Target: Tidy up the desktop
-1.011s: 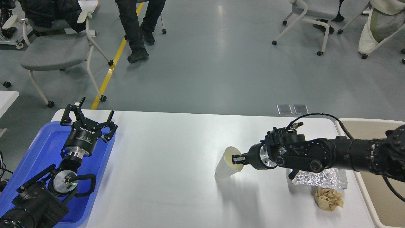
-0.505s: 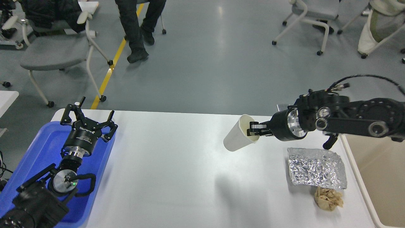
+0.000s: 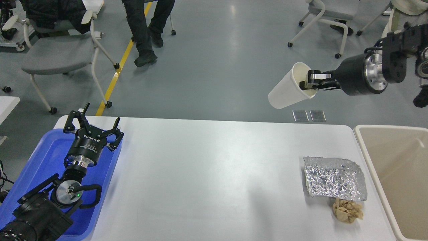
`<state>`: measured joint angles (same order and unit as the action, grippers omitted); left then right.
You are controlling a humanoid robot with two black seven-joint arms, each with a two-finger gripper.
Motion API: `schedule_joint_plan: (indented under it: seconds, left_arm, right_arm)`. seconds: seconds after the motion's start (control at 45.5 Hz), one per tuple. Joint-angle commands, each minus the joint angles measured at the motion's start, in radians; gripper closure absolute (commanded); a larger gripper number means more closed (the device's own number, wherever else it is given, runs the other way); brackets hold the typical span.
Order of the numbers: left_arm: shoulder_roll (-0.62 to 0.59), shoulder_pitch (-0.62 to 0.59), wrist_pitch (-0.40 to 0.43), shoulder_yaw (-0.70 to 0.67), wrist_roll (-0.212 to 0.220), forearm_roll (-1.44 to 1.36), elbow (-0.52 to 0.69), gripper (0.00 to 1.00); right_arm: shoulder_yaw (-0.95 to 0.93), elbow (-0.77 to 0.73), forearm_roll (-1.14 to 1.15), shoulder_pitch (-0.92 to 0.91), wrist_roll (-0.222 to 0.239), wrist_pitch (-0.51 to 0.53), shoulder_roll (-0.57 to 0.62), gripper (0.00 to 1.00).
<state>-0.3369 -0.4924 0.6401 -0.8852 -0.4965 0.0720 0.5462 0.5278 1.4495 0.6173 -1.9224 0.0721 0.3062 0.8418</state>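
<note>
The white desktop (image 3: 200, 174) fills the lower half of the head view. My right gripper (image 3: 309, 83) is shut on the rim of a white paper cup (image 3: 287, 91) and holds it tilted, high above the desktop's far right edge. A crumpled sheet of silver foil (image 3: 334, 179) lies on the desktop at the right, with a brown crumpled paper ball (image 3: 347, 211) just in front of it. My left gripper (image 3: 93, 125) is open and empty over the blue tray (image 3: 46, 157) at the left.
A beige bin (image 3: 394, 180) stands against the desktop's right end. Office chairs (image 3: 60, 50) and a person's legs (image 3: 143, 30) are on the floor beyond the desktop.
My right gripper has lifted the paper cup off the desktop and carried it up and to the right. The left arm has not moved.
</note>
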Motion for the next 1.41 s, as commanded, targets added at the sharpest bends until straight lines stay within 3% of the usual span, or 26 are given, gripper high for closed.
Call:
schedule_joint_plan:
  seconds: [0.0,0.22,0.505,0.769,1.011,1.385]
  left_arm:
    - [-0.001,0.000,0.000,0.000,-0.001,0.000,0.000,0.00]
    - [-0.001,0.000,0.000,-0.001,0.001,0.000,0.000,0.00]
    - [-0.001,0.000,0.000,0.000,-0.001,0.000,0.000,0.00]
    - [-0.001,0.000,0.000,0.000,-0.001,0.000,0.000,0.00]
    - [-0.001,0.000,0.000,0.000,-0.001,0.002,-0.002,0.00]
    - [-0.001,0.000,0.000,0.000,-0.001,0.002,0.000,0.00]
  right_arm:
    - [0.012,-0.118,0.030,-0.018,0.002,0.010,0.108,1.00]
    - [-0.018,-0.363,-0.036,0.173,-0.017,-0.073,0.177,1.00]
    - [-0.025,-0.682,-0.428,0.469,-0.031,-0.226,0.155,1.00]
    - [-0.132,-0.974,-0.780,0.790,-0.029,-0.406,-0.030,1.00]
    - [-0.466,-1.327,-0.803,1.072,-0.017,-0.421,-0.288,1.00]
    - [-0.673,-1.368,-0.814,1.211,0.058,-0.435,-0.383,1.00]
